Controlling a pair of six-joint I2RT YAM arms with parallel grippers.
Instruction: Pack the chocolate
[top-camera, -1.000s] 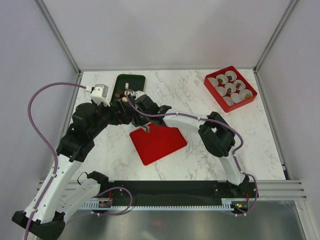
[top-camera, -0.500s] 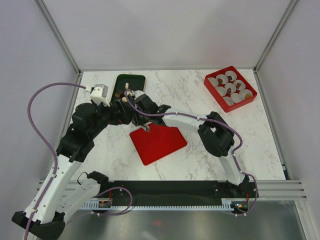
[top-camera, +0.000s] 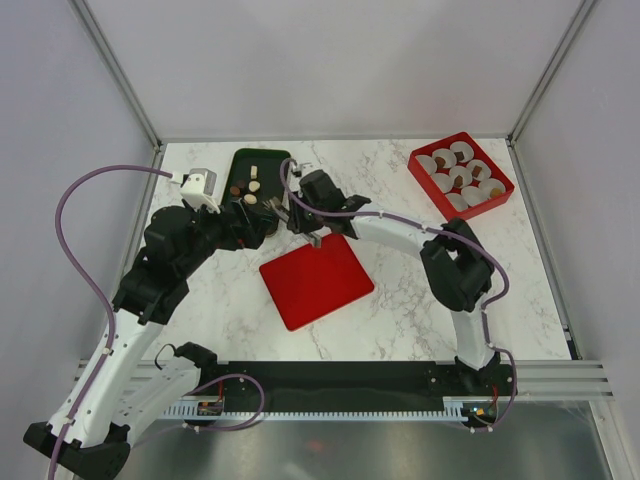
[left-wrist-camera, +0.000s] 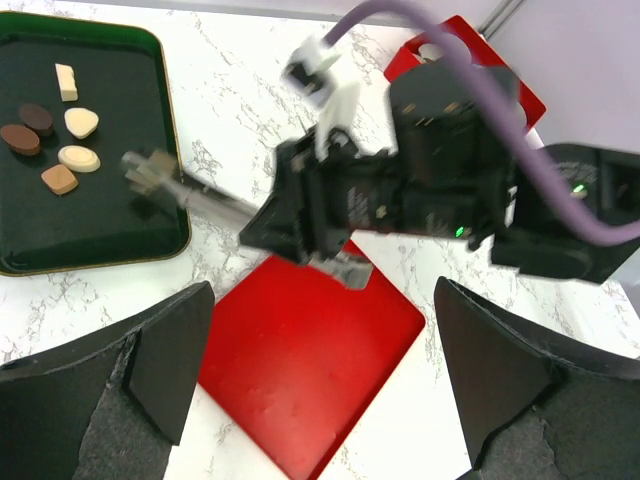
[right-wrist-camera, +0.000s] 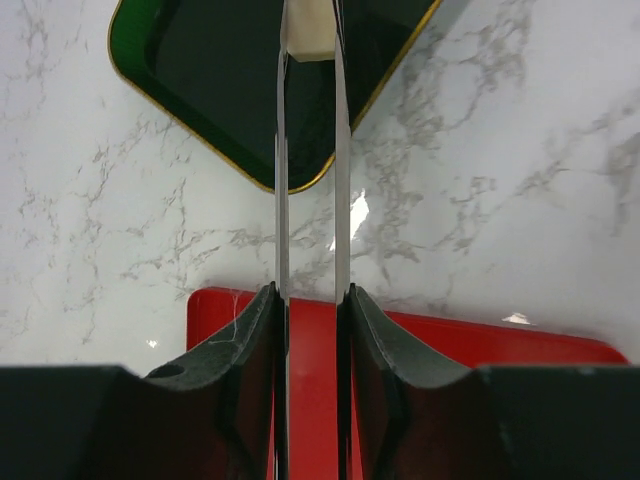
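Note:
Several chocolate pieces (left-wrist-camera: 60, 135), brown, dark brown and cream-white, lie on a dark green tray (left-wrist-camera: 170, 150) at the back left (top-camera: 262, 158). My right gripper (right-wrist-camera: 311, 300) is shut on thin metal tongs (right-wrist-camera: 281, 150), whose blades reach out over the tray's edge. A cream-white chocolate piece (right-wrist-camera: 310, 30) sits between the blades near their tips. In the left wrist view the tongs (left-wrist-camera: 190, 195) look blurred. My left gripper (left-wrist-camera: 320, 350) hangs open near a flat red lid (left-wrist-camera: 300, 370), touching nothing.
A red box (top-camera: 460, 178) of white pleated paper cups, some with candies in them, stands at the back right. The red lid (top-camera: 316, 280) lies mid-table, almost wholly in view. Purple cables loop over both arms.
My right arm has swung to the right, drawing the tongs back from over the tray's middle toward its right edge. Its jaws have pressed the blades closer. The left arm is unmoved.

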